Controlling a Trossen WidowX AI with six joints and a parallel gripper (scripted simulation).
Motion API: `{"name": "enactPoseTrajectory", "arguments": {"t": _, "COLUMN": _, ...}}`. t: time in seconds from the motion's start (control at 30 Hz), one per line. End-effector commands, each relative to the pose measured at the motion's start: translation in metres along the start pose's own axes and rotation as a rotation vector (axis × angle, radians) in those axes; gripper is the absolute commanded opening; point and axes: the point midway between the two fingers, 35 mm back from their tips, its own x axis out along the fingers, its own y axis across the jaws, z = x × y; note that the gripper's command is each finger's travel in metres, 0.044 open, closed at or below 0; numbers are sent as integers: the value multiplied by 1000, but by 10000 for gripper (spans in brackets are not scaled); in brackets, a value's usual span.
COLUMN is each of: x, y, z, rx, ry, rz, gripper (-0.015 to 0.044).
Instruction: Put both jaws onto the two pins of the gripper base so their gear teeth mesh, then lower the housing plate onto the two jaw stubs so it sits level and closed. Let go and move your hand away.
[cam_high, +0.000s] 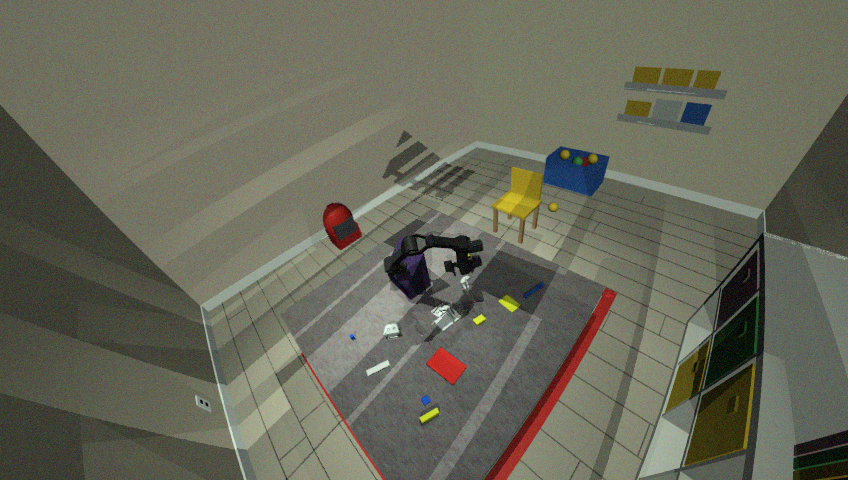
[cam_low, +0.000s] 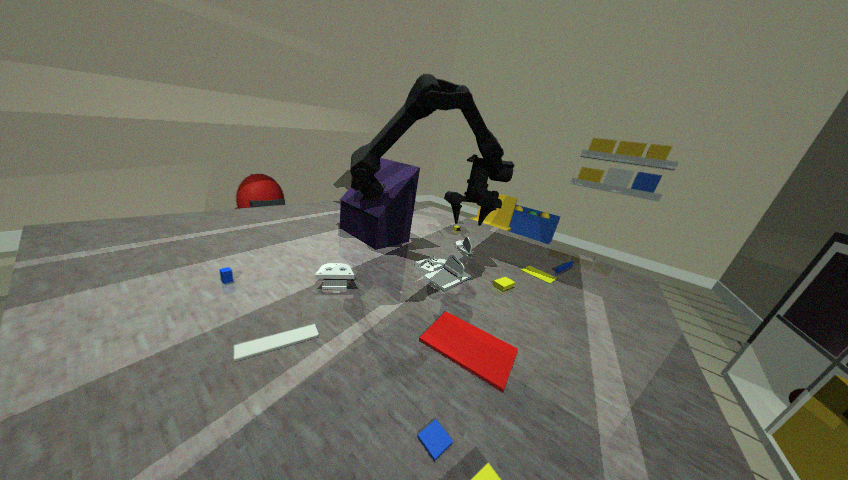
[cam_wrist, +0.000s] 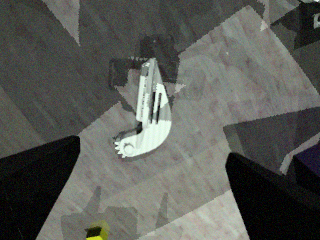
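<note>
My gripper (cam_high: 463, 268) (cam_low: 468, 224) (cam_wrist: 155, 152) is open and empty, above a loose white jaw (cam_high: 465, 281) (cam_low: 466, 245) (cam_wrist: 159, 132). In the wrist view this jaw lies between and beyond the fingertips, its round toothed end nearer the left finger. The white gripper base (cam_high: 446, 319) (cam_low: 446, 281) lies on the mat, with another jaw (cam_low: 455, 265) rising at it. Whether that jaw is seated on a pin is too small to tell. The white housing plate (cam_high: 390, 327) (cam_low: 334, 271), with holes in its top, is raised on a support left of the base.
A purple block (cam_high: 410, 276) (cam_low: 380, 217) stands under the arm's root. A small yellow block (cam_low: 457, 227) (cam_wrist: 97, 231) is close to the gripper. Yellow pieces, a blue bar (cam_high: 533, 290), a red plate (cam_high: 446, 365) (cam_low: 470, 349) and a white bar (cam_high: 377, 367) (cam_low: 276, 342) lie on the mat.
</note>
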Motion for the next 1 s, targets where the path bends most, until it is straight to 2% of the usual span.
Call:
{"name": "enactPoseTrajectory", "arguments": {"t": 0.0, "x": 9, "y": 0, "z": 1, "rx": 13, "ry": -5, "rz": -3, "gripper": 440}}
{"name": "enactPoseTrajectory", "arguments": {"t": 0.13, "x": 39, "y": -2, "z": 1, "rx": 13, "ry": -6, "rz": -5, "gripper": 440}}
{"name": "enactPoseTrajectory", "arguments": {"t": 0.97, "x": 39, "y": -2, "z": 1, "rx": 13, "ry": -6, "rz": -5, "gripper": 440}}
